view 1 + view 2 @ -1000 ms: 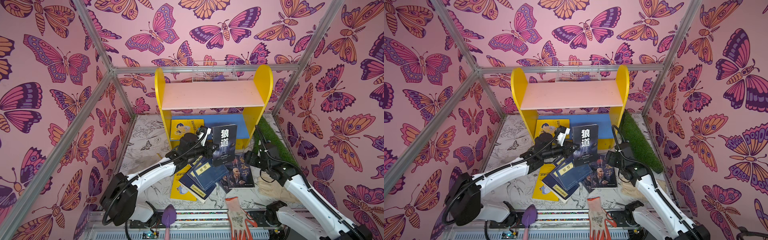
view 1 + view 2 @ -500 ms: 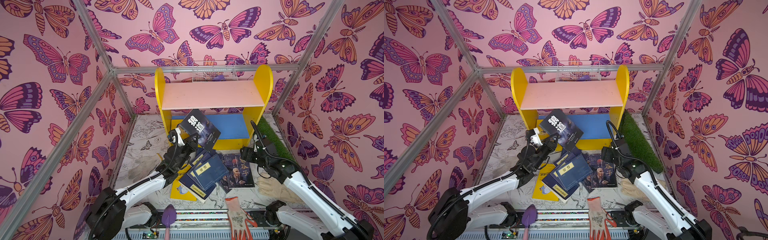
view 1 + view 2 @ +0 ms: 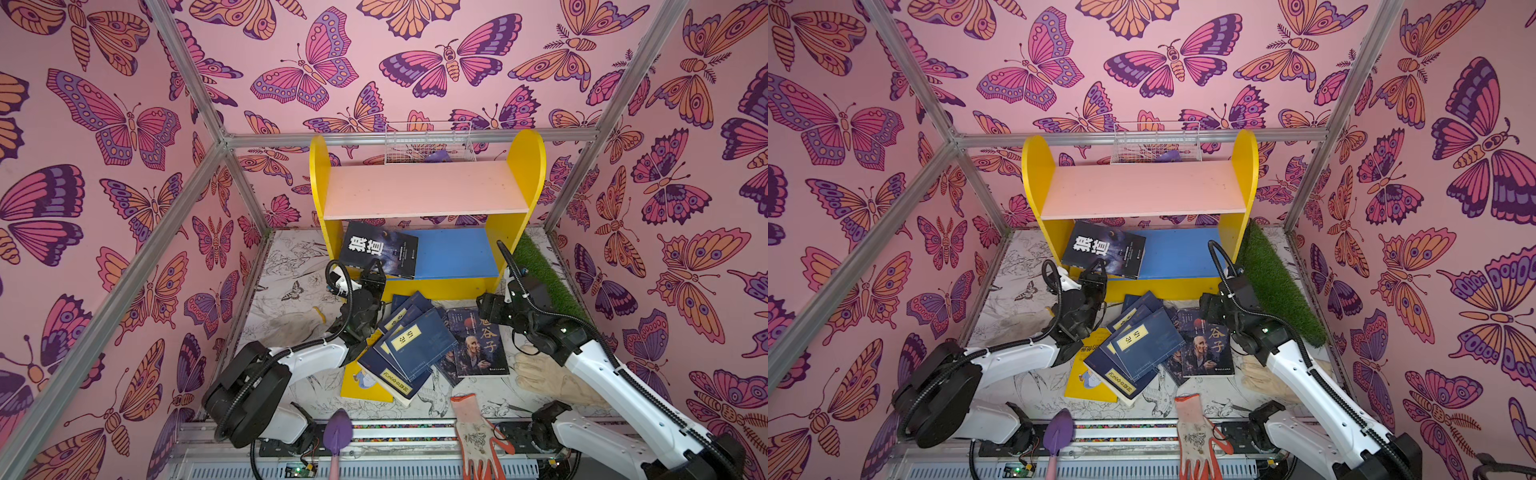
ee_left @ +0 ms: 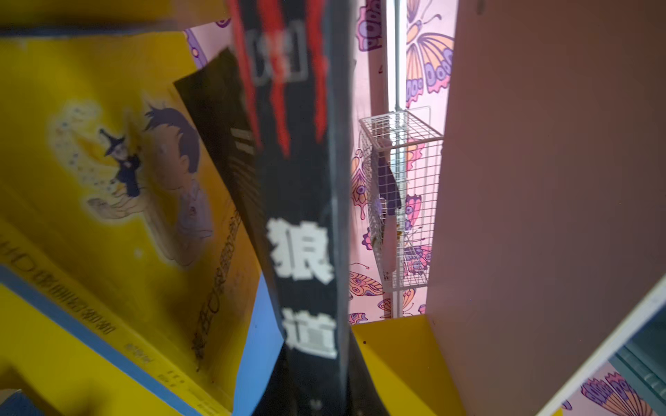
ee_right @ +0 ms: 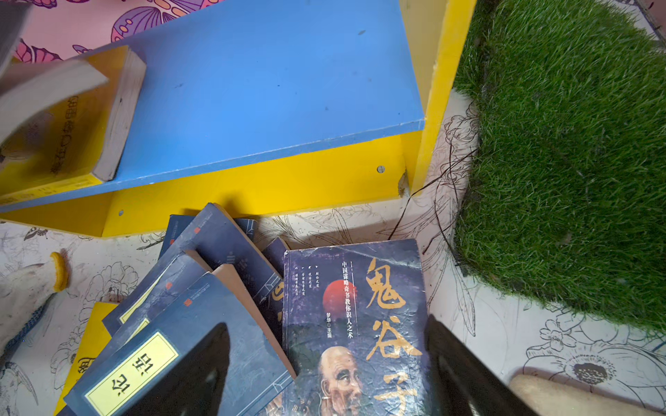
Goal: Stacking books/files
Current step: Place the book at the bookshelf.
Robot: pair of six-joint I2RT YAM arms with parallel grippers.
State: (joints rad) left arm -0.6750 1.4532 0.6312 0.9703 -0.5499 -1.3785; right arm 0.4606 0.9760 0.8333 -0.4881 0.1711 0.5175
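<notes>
K: Swung since a second ago: the left gripper [image 3: 374, 270] has carried the black wolf-cover book [image 3: 378, 249] from its upright pose above the pile up to 11 o'clock, into the bookshelf [image 3: 530, 166]. The right gripper [image 3: 484, 305] has edged toward the pile.

M: Where does the book sit now?

K: Over the left end of the blue lower board [image 3: 453, 253], cover up and tilted. A yellow cartoon book [image 5: 72, 137] already lies flat beneath it, so I read this as the second layer of the stack.

M: Touching it?

K: Wrist view is blurred. The far edge may be down and the near edge looks raised, but I cannot say for sure.

M: Remaining books?

K: Fanned on the tabletop [image 3: 286, 266] at 6 o'clock of the shelf are the navy books [image 3: 415, 340]. Another yellow cover [image 3: 361, 382] is pinned under them at 7 o'clock. At their 3 o'clock lies the portrait-cover book [image 3: 478, 345], its edge tucked slightly under theirs.

M: Pincers?

K: Left one is clamped on the wolf book's near edge, a thin pinch that keeps the arm outside while the cover goes in under the pink board [image 3: 428, 187]. Right one is spread wide and empty, hovering over the portrait book's top edge, probably staged for the next pick.

M: Risk?

K: Letting go while it is tilted could skew the stack.
</notes>
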